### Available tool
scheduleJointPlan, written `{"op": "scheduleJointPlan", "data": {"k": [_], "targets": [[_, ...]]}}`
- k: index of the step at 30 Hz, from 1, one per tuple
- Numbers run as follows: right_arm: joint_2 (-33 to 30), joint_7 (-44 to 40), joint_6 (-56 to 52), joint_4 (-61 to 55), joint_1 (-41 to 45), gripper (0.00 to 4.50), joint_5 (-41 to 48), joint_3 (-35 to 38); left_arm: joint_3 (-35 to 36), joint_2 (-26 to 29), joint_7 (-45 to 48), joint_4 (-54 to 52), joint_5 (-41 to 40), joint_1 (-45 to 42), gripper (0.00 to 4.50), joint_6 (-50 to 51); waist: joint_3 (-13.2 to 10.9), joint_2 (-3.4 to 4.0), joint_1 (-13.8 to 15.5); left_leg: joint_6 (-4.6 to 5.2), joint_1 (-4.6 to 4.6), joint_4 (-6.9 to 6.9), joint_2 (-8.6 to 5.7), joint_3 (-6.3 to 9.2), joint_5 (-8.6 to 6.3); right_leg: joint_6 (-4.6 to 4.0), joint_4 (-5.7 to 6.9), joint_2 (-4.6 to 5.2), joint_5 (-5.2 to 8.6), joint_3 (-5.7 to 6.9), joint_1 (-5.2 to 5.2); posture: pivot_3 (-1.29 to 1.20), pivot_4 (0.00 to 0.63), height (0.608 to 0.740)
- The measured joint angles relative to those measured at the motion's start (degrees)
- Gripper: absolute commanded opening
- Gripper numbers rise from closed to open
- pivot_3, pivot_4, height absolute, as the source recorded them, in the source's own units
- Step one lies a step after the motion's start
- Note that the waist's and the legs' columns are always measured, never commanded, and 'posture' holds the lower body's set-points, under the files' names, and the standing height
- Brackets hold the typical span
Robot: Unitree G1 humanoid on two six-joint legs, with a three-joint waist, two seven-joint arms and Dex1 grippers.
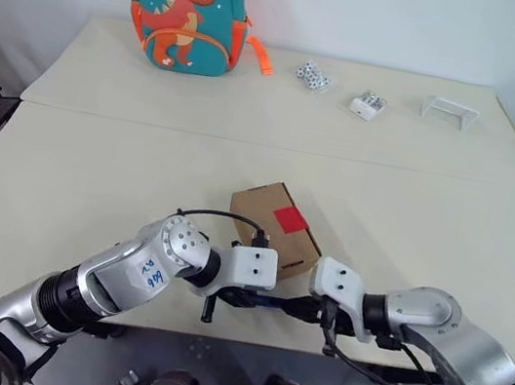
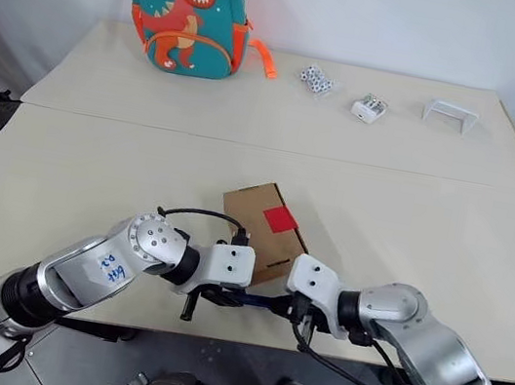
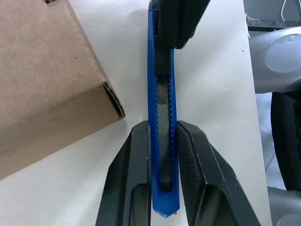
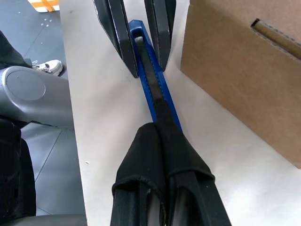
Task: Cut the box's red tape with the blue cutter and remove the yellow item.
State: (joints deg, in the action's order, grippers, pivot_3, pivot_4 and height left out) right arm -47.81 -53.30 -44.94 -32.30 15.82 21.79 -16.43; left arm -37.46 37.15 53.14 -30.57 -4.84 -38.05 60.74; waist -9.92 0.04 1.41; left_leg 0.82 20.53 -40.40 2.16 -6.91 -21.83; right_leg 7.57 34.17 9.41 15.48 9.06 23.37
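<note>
At the near edge of the pale worktop, two pincers are gripping one slim blue plastic cutter between them.

The left pincer is clamping one end of the cutter; the right pincer, fingers pressed together, is pinching the other. The small brown cardboard box is lying just beyond, closed, its square red tape facing up. A teal dinosaur backpack is standing far back.
</note>
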Motion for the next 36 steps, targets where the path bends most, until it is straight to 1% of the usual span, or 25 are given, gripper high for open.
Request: {"op": "scheduleJointPlan", "data": {"k": [10,18,28,36], "targets": [[0.17,-0.06,1.83,1.09,0.16,0.05,-1.07,-1.09,-0.17,0.16,0.0,0.09,0.02,-0.06,0.46,-0.23,0.04,-0.07,-0.03,0.0,-0.02,0.0,0.0,0.0,0.0,0.0,0.0,0.0,0.0,0.0,-0.01,0.0,0.15,0.74],[4.56,1.67,0.08,1.39,1.88,0.05,-1.57,-3.55,-0.36,0.44,0.02,0.1,0.02,-0.16,0.46,-0.44,0.09,-0.13,-0.07,-0.01,-0.04,0.0,0.01,0.0,0.01,0.0,0.03,-0.01,0.0,-0.02,-0.01,0.0,0.15,0.74],[5.72,2.01,-1.23,1.39,2.6,0.05,-1.57,-3.93,-0.63,0.65,0.04,0.08,0.01,-0.37,0.46,-0.44,0.1,-0.14,-0.12,-0.01,-0.05,0.0,0.01,0.0,0.01,0.0,0.03,-0.01,0.0,-0.02,-0.01,0.0,0.15,0.74],[7.67,2.8,-1.6,1.99,3.92,0.05,-1.63,-5.81,-0.84,0.71,0.11,0.09,-0.01,-0.61,0.46,-0.46,0.11,-0.14,-0.1,-0.02,-0.04,0.0,0.01,0.0,0.01,0.0,0.05,-0.01,0.0,-0.01,-0.01,0.0,0.15,0.74]]}}
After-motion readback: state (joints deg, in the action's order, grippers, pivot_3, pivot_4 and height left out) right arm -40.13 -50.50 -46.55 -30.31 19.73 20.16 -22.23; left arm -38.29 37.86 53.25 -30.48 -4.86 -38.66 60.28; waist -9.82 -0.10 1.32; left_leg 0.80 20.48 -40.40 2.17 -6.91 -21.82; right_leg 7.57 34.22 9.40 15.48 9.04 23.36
